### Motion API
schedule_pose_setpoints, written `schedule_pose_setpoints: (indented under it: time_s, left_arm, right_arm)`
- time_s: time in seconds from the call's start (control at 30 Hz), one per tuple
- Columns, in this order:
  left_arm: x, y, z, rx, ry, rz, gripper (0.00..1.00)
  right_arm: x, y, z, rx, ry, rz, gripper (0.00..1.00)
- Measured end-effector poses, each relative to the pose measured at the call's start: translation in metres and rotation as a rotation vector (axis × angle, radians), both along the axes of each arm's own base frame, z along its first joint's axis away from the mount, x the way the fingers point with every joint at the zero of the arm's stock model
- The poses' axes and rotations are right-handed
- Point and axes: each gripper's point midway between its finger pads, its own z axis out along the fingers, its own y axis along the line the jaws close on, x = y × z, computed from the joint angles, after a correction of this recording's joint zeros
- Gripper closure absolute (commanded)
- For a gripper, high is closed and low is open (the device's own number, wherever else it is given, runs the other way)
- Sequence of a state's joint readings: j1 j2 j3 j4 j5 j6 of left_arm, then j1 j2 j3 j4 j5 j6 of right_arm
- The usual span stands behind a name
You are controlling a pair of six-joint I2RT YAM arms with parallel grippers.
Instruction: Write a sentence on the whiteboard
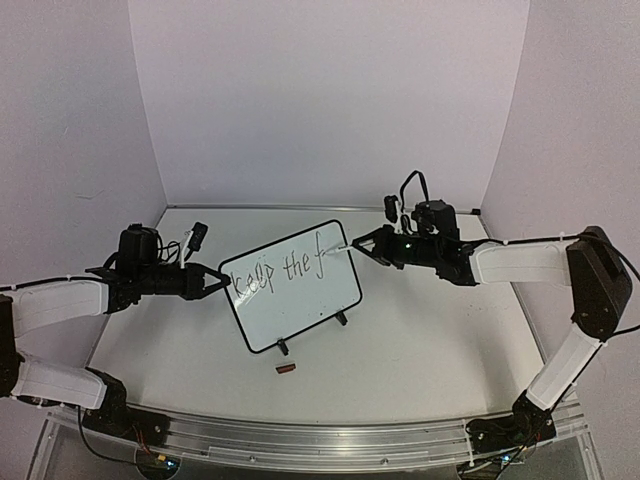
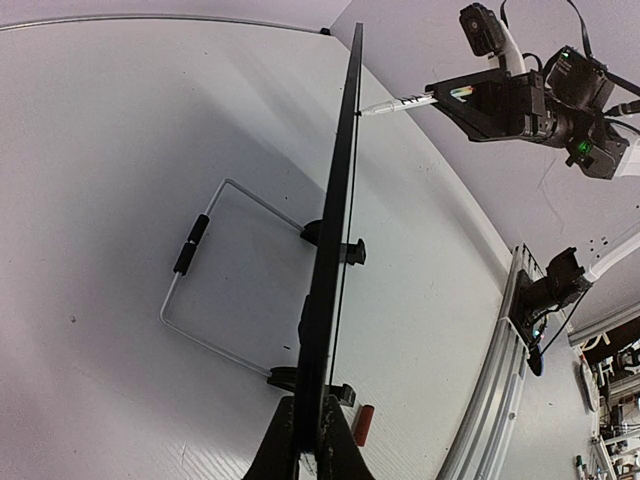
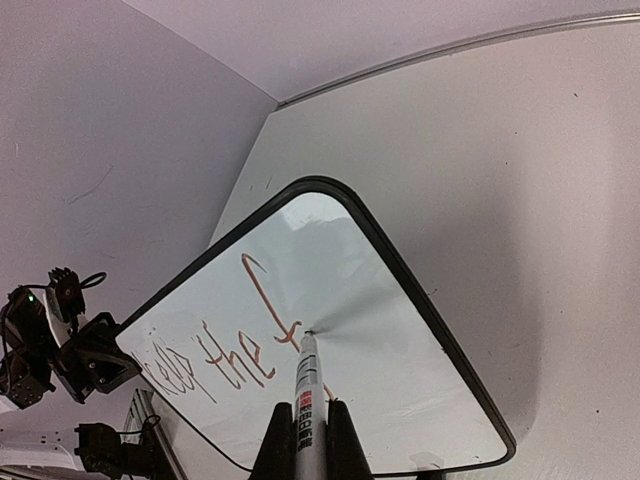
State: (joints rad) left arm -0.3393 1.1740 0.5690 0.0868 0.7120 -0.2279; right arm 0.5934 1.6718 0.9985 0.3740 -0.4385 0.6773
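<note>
The whiteboard [image 1: 300, 295] stands tilted on two black feet mid-table. The sentence [image 1: 272, 272] on it reads "keep the f" in one line. My left gripper [image 1: 222, 282] is shut on the board's left edge; in the left wrist view the board [image 2: 335, 200] runs edge-on between its jaws [image 2: 310, 440]. My right gripper [image 1: 362, 244] is shut on a white marker [image 1: 340, 247], whose tip touches the board by the "f". In the right wrist view the marker [image 3: 307, 400] sits between the fingers, its tip on the board [image 3: 400, 360] at the crossbar of the "f" [image 3: 275, 320].
A small red eraser lies on the table in front of the board and also shows in the left wrist view [image 2: 363, 425]. A wire stand [image 2: 205, 290] props the board from behind. The aluminium rail [image 1: 300, 440] runs along the near edge.
</note>
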Motion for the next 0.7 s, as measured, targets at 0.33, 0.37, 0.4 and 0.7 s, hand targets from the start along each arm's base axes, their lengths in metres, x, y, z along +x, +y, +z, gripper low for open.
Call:
schedule_pose_setpoints:
  time_s: [0.33,0.37,0.4,0.7]
  left_arm:
    - [0.0,0.0,0.0,0.0,0.0,0.0,1.0]
    - [0.0,0.0,0.0,0.0,0.0,0.0,1.0]
    - [0.0,0.0,0.0,0.0,0.0,0.0,1.0]
    - [0.0,0.0,0.0,0.0,0.0,0.0,1.0]
  right_arm:
    - [-0.005,-0.002,-0.01,-0.006,0.019,0.008,1.0]
    - [-0.006,-0.002,-0.012,-0.006,0.023,0.011,1.0]
    - [-0.007,-0.002,-0.013,-0.007,0.027,0.013,1.0]
    - [-0.01,-0.002,-0.019,-0.011,0.043,0.019,1.0]
